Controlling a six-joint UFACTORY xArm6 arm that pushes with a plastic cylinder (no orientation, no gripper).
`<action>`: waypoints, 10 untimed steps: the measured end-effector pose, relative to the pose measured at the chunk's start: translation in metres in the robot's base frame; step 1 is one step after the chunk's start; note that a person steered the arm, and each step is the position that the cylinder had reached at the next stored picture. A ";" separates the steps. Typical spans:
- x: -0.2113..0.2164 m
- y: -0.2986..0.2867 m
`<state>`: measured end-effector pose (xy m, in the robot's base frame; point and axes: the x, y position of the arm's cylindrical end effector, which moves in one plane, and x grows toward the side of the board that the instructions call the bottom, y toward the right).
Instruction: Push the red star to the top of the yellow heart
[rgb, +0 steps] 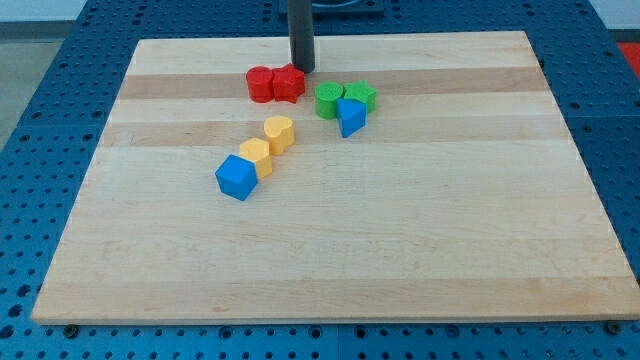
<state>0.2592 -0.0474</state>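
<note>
While my tip touches the red star's top-right edge, no claw shows, its state unknowable.

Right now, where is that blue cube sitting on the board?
The blue cube sits left of the board's middle in the camera view, touching the lower-left end of a diagonal pair of yellow blocks, well below the red blocks near the top.

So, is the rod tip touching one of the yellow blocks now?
No, my tip stands at the view's top, just above the two red blocks, well apart from the yellow blocks lower down.
</note>
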 end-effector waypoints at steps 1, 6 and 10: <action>0.001 -0.024; 0.083 -0.023; 0.092 -0.033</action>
<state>0.3510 -0.0804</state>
